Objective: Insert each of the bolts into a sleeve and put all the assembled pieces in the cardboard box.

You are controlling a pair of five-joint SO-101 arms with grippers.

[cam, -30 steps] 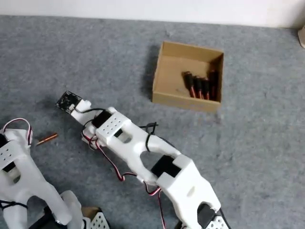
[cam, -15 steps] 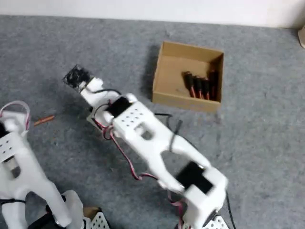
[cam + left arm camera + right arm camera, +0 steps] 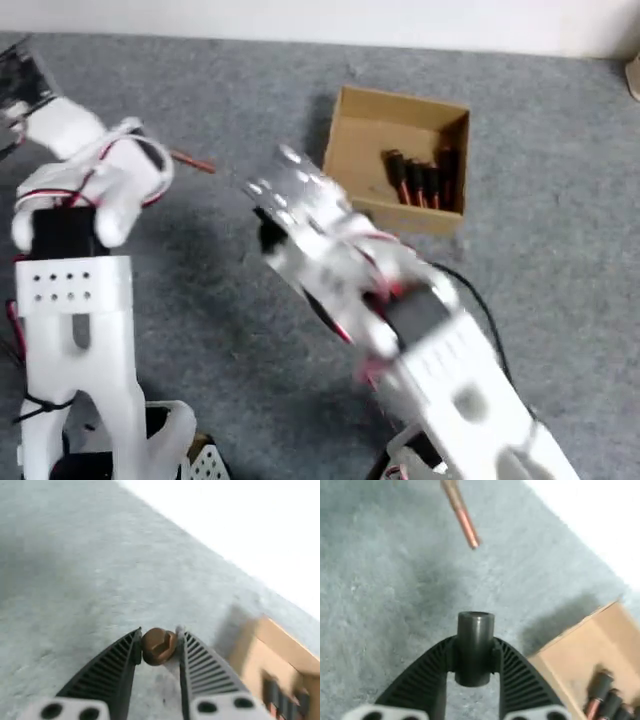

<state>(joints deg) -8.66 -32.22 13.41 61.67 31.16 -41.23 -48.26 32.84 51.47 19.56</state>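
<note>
The left tool (image 3: 158, 631) was clamped on a copper-coloured bolt (image 3: 158, 646) at its head, above the grey tabletop (image 3: 230, 100) left of the cardboard box (image 3: 385, 212). The right tool (image 3: 475, 641) gripped a black sleeve (image 3: 475, 630), its open end toward the bolt's tip but apart from it. Assembled pieces (image 3: 422, 180) lay side by side against the box's right wall.

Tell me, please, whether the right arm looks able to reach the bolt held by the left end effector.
Probably yes: the bolt hangs in open air ahead of the right end effector and its sleeve, with nothing between them.
</note>
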